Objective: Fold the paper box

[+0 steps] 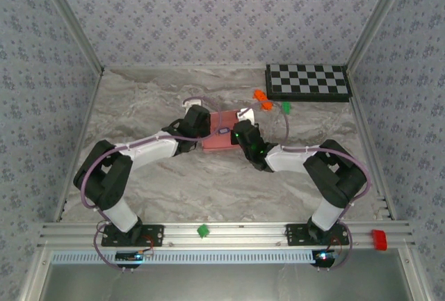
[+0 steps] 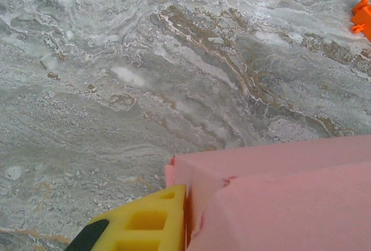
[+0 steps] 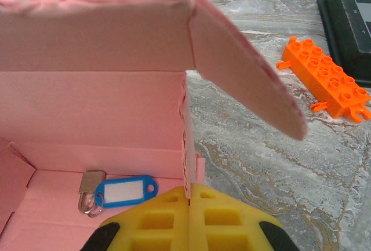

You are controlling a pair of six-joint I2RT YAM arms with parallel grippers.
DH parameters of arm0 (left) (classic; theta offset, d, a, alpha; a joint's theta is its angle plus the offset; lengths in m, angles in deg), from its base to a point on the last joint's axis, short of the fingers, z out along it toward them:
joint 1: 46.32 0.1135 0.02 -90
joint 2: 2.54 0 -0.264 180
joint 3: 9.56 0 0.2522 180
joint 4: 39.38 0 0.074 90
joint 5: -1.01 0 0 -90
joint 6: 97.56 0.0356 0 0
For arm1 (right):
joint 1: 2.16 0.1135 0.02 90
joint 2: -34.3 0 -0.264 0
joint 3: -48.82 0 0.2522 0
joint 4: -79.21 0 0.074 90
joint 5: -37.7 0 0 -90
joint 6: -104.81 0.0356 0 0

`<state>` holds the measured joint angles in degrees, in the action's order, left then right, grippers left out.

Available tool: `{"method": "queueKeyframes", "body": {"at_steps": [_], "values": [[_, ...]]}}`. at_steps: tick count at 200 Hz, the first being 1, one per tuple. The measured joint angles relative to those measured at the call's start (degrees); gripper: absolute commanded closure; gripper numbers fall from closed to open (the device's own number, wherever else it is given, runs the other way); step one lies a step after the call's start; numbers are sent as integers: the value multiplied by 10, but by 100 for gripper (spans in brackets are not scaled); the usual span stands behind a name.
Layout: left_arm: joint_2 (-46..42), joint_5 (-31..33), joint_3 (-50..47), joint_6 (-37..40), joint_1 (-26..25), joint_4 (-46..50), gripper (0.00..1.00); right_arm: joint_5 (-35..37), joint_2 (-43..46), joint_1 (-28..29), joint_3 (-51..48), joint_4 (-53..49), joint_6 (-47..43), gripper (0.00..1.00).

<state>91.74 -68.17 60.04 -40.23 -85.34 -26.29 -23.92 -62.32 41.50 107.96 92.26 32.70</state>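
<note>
Paper box: the paper box [image 1: 217, 142] sits on the table [image 1: 139, 103] about mid-field, between the two pincers, with its top open. The checkerboard [image 1: 308, 82] lies well apart at the far right.
Right pincer: the right pincer [image 3: 189, 192] is pressed together on the box's thin right side wall. The card edge runs straight down between its yellow fingers.
Left pincer: the left pincer [image 1: 206, 128] is at the box's left end. One yellow finger [image 2: 145, 225] lies just beside the outside of the card and the other is hidden, so I cannot tell whether it pinches or stands spread.
Rear panel: the rear panel [image 3: 93, 31] stands upright behind the cavity. Its side ear [image 3: 249, 71] splays outward to the right, outside the pinched wall.
Inside the box: a blue key tag [image 3: 124, 192] with a white label, joined to a small metal clasp [image 3: 90, 199], lies on the box floor near the right wall.
Step in hand: probably squaring the side walls before the top is closed.
Doing it well: hold the right wall upright with a light pinch. Steer the ear inside that wall before the panel comes over. Turn the panel along its own crease. Brace the left end so the box does not slide.
Risk: thin card buckles easily if pushed off its crease.
Nearby: an orange block [image 3: 324, 77] lies on the table to the right, apart from the box.
</note>
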Motion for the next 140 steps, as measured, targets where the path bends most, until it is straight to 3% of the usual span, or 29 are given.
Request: {"method": "queueKeyframes", "body": {"at_steps": [81,140], "values": [[0,9,-17,-16,-12,2,84,13,0,12,-12,0,12,95],[0,9,-18,-19,-13,5,89,24,0,18,-14,-3,12,95]]}}
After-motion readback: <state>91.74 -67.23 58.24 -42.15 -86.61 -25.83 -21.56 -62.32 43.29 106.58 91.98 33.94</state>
